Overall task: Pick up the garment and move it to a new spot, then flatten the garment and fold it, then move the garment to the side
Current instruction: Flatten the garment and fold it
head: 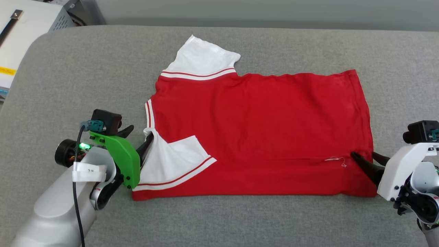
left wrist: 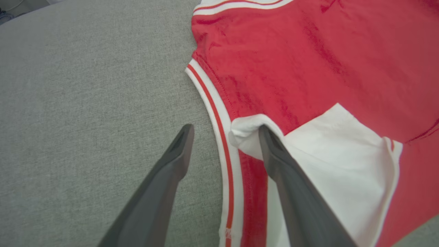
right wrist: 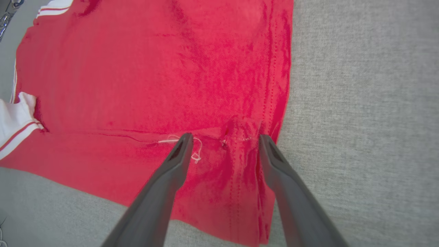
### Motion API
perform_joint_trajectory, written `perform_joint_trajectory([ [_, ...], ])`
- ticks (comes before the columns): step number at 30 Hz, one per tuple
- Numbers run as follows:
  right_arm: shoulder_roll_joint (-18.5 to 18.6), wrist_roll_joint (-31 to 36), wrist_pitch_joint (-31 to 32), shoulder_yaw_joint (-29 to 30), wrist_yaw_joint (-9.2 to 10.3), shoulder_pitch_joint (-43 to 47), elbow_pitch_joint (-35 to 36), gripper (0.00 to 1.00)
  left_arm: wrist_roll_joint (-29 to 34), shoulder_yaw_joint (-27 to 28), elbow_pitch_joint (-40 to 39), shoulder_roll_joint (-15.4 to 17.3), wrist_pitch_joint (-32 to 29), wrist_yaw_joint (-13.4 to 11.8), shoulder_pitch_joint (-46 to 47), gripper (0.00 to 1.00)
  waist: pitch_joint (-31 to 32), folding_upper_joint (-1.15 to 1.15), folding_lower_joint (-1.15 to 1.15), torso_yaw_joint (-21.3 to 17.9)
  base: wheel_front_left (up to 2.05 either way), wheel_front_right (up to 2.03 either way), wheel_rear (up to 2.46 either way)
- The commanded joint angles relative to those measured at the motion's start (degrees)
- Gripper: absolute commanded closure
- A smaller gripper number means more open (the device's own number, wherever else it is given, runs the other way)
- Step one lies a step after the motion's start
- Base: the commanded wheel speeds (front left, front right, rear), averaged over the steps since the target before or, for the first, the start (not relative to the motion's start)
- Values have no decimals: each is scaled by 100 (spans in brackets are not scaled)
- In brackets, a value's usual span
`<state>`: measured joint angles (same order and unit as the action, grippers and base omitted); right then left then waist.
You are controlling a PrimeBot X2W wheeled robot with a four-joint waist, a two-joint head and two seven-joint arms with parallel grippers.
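Note:
The red garment (head: 260,130) lies spread on the grey padded surface (head: 79,79), neck to the left and hem to the right. Its near edge is folded up over the body, and the near white sleeve (head: 171,161) lies on the red. My left gripper (head: 141,132) is open at the neck end. In the left wrist view the gripper (left wrist: 226,128) straddles the striped trim (left wrist: 219,130), one finger over the grey surface and one on the white sleeve (left wrist: 343,161). My right gripper (head: 363,155) is open at the hem (right wrist: 274,85), and the gripper's (right wrist: 224,137) fingers are over the red cloth (right wrist: 154,68).
A pale box-like unit (head: 24,31) stands past the surface's far left corner. Bare grey surface runs along the front (head: 240,223), behind the garment and to both sides. A loose white thread (right wrist: 195,151) lies on the fold near the hem.

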<state>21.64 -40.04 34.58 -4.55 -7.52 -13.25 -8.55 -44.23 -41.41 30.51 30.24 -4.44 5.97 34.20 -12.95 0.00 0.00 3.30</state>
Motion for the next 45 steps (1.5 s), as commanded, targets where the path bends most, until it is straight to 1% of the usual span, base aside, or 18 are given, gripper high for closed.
perform_joint_trajectory([
  [1, 35, 81, -39, -24, 3, 19, 61, 0, -95, 84, 25, -65, 110, -69, -25, 0, 228, 0, 0, 28, 0, 0, 0],
  [6, 98, 424, 9, -39, 3, 300, 338, 0, -419, 400, -172, -160, 424, -326, -325, 0, 491, 0, 0, 59, 0, 0, 0],
  [8, 46, 570, 144, 50, 3, 454, 452, 0, -506, 456, -334, -136, 452, -410, -501, 0, 568, 0, 0, 66, 0, 0, 0],
  [10, -20, 768, 317, 177, 3, 613, 607, 0, -595, 537, -542, -92, 475, -549, -683, 0, 621, 0, 0, 74, 0, 0, 0],
  [13, -237, 1055, 577, 460, 3, 865, 938, 0, -771, 672, -982, -33, 464, -806, -1017, 0, 661, 0, 0, 80, 0, 0, 0],
  [16, -502, 1282, 820, 732, 3, 1091, 1256, 0, -932, 694, -1423, 62, 243, -1044, -1374, 0, 658, 0, 0, 83, 0, 0, 0],
  [20, -829, 1591, 1175, 989, 3, 1362, 1712, 0, -981, 669, -2039, 255, -54, -1507, -1814, 0, 556, 0, 0, 54, 0, 0, 0],
  [24, -1059, 1779, 1345, 1171, 3, 1460, 2026, 0, -1044, 662, -2537, 382, -328, -1941, -2138, 0, 431, 0, 0, 13, 0, 0, 0],
  [28, -1184, 1855, 1420, 1248, 3, 1503, 2225, 0, -1015, 554, -2816, 585, -673, -2206, -2326, 0, 297, 0, 0, -42, 0, 0, 0],
  [33, -1219, 1878, 1437, 1261, 3, 1484, 2324, 0, -970, 532, -2892, 651, -824, -2438, -2351, 0, 130, 0, 0, -116, 0, 0, 0],
  [39, -1239, 1862, 1444, 1231, 3, 1408, 2361, 0, -816, 460, -2624, 671, -930, -2623, -2228, 0, -102, 0, 0, -219, 0, 0, 0],
  [42, -1225, 1864, 1438, 1224, 3, 1375, 2370, 0, -830, 434, -2443, 613, -1015, -2668, -2160, 0, -219, 0, 0, -253, 0, 0, 0],
  [45, -1208, 1860, 1419, 1204, 3, 1350, 2368, 0, -874, 384, -2245, 553, -1098, -2615, -2123, 0, -284, 0, 0, -275, 0, 0, 0],
])
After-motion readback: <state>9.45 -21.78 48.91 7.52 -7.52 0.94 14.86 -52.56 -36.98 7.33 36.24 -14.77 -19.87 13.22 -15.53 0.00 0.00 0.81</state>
